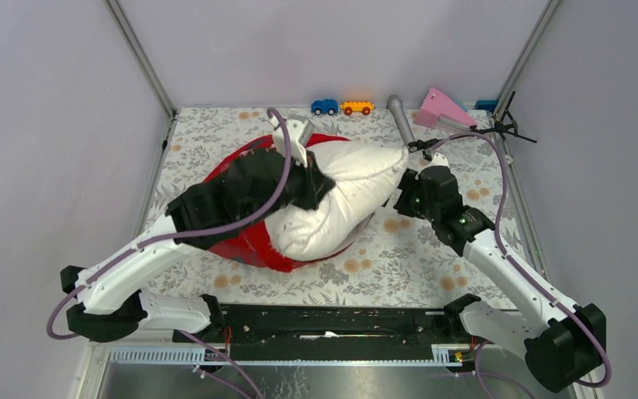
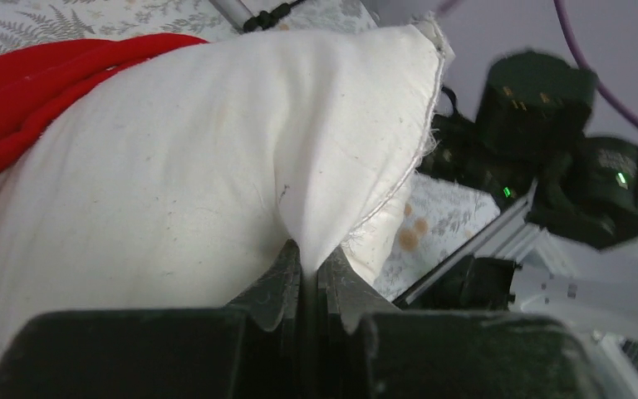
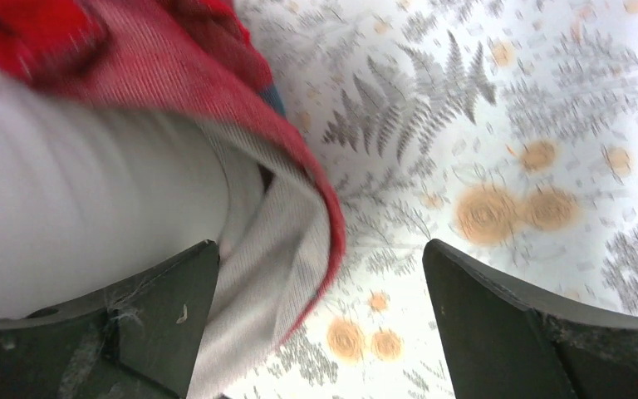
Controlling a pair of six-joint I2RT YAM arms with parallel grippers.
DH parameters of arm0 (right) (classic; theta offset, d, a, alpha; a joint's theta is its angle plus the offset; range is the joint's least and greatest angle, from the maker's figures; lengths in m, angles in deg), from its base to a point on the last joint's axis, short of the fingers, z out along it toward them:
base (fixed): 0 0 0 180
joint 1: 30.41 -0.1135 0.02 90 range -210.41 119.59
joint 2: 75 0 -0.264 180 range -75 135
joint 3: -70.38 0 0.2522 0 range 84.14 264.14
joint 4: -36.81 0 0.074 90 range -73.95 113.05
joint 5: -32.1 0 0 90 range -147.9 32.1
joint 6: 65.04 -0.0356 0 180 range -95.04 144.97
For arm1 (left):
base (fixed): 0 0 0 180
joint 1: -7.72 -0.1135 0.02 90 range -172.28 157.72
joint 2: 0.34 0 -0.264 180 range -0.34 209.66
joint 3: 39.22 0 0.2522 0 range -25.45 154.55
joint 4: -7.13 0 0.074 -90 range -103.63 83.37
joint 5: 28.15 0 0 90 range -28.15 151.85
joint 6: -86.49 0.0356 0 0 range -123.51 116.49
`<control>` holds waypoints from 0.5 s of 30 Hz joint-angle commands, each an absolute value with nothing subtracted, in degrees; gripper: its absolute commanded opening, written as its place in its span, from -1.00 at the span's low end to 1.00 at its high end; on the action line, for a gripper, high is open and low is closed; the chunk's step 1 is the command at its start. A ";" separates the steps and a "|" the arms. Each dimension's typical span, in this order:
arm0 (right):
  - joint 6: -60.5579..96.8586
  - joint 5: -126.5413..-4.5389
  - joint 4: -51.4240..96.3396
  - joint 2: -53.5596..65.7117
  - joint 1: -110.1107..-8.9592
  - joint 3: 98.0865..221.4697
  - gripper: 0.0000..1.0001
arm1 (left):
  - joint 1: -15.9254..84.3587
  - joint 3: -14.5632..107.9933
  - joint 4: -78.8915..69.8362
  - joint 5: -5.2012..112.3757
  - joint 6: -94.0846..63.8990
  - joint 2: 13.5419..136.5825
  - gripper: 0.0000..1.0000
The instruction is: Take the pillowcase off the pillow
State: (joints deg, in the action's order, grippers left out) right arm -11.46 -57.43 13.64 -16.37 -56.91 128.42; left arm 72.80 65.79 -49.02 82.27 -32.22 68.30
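The left gripper is pressed together on a pinched fold of the plump, plain white fabric pillow. The cloth rises in a ridge from between its black fingers. From above, this gripper sits on the pillow's upper face, a little toward 9 o'clock of its middle.

The right gripper is spread wide and holds nothing. The rim of the bright red fabric pillowcase, red outside and pale and ribbed inside, hangs in the gap between its fingers. The finger at 9 o'clock in the wrist view lies by the white pillow; the picture is too blurred to tell whether they touch. The other finger hangs above the grey floral cloth of the desk.

In the top view the pillow lies in the middle of the desk, its long axis running from 7 to 1 o'clock, and most of it is bare. The pillowcase is bunched around its 9 and 7 o'clock sides, partly under the left arm. The right gripper is at the pillow's 3 o'clock end.
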 commanded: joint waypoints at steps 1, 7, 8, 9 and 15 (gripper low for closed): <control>-14.38 -56.47 -1.70 -17.31 -56.86 134.01 0.99 | 60.21 64.16 -39.34 72.27 -34.96 67.49 -1.00; -12.40 -65.70 -4.18 -23.18 -56.86 138.30 0.99 | 53.40 61.15 -36.60 64.83 -35.51 70.23 -1.00; -13.38 -65.41 -4.10 -24.65 -56.82 138.43 0.99 | 52.70 60.89 -36.00 63.33 -35.65 70.96 -1.00; -14.15 -65.16 -4.16 -25.80 -56.87 138.83 0.99 | 52.16 60.71 -35.52 62.31 -35.80 71.64 -1.00; -18.64 -67.15 -2.53 -28.82 -56.84 140.36 0.99 | 51.62 61.35 -32.69 54.65 -35.23 75.57 -0.95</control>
